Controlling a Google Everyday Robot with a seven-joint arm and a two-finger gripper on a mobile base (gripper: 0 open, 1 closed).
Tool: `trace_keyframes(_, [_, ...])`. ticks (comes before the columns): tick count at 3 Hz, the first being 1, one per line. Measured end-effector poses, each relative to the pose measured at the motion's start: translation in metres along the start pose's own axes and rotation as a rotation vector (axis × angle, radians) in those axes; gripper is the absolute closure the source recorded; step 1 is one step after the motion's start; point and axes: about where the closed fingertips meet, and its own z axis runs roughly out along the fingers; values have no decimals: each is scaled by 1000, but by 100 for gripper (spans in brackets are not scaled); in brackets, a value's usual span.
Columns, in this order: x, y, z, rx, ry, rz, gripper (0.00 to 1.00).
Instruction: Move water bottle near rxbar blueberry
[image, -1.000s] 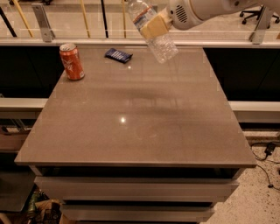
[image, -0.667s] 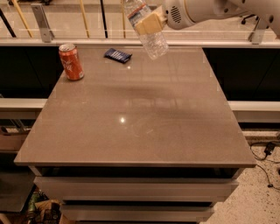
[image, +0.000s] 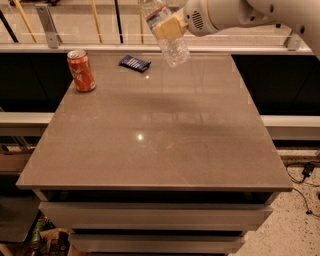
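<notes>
My gripper (image: 167, 27) is shut on the water bottle (image: 172, 47), a clear ribbed bottle held tilted in the air above the far edge of the table, its top toward the upper left. The rxbar blueberry (image: 134, 62), a small dark blue bar with white lettering, lies flat on the table at the far side, to the lower left of the bottle. The bottle hangs a short way to the right of the bar and above it.
An orange soda can (image: 81, 70) stands upright near the far left corner of the grey table (image: 150, 140). A railing with posts runs behind the table. Drawers sit under the tabletop and cables lie on the floor at the right.
My gripper has carried the water bottle to the left and slightly back, closer to the blue bar. The can and the bar have not moved.
</notes>
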Motion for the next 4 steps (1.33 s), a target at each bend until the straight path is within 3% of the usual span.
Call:
trace_keyframes(2, [-7, -28, 42, 62, -152, 6, 100])
trace_keyframes(4, [-11, -64, 77, 85, -256, 56, 100])
